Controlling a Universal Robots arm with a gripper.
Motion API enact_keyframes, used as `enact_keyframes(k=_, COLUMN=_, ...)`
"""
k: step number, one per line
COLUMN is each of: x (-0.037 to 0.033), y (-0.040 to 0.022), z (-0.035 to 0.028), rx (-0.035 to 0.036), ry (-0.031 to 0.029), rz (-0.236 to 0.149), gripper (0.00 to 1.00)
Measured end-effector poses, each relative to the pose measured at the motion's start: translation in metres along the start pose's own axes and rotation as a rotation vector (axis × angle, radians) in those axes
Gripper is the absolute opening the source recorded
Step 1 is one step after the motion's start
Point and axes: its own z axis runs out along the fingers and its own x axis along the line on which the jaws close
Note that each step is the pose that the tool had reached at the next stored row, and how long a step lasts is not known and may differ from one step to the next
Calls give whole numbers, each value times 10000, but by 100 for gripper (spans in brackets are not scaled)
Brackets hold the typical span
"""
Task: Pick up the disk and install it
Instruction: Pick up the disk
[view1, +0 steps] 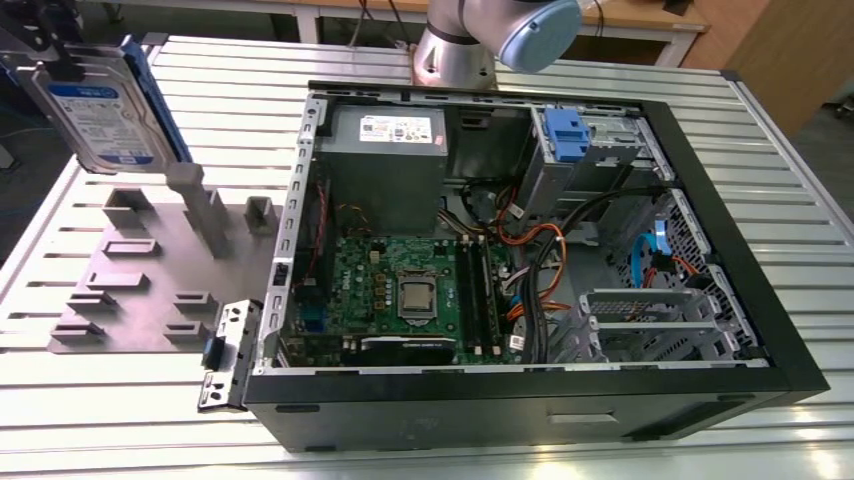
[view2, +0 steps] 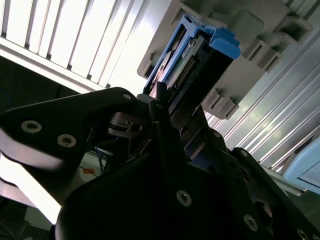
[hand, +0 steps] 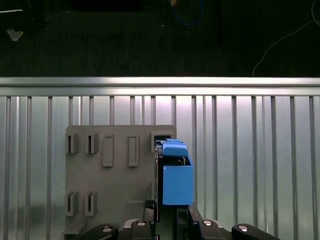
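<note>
Tool (hand: 166, 212) | grips one disk (view1: 110, 115) (blue-railed) | over one grey fixture (view1: 147, 290)

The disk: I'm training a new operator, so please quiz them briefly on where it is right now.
1. True or false: the disk already sits inside the case.
2. What holds the disk: A) the jaws, B) a hand, C) a bay in the case?
3. Fill in: in the exterior view the disk is held over the grey ___.
Key: 1 false; 2 A; 3 rack.
</note>
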Motion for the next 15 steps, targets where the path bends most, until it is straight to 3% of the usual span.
enact_keyframes(k=7, x=-10, y=6, z=-265, rx=1, ry=0, rz=1, gripper=35)
enact_keyframes(k=10, x=-13, y=7, z=-351, rx=1, ry=-1, rz=1, gripper=35)
enact_keyframes(k=12, x=-14, y=9, z=-391, rx=2, ry=-1, rz=0, gripper=35)
enact_keyframes(k=15, x=-15, y=9, z=-404, rx=1, ry=-1, rz=0, gripper=35)
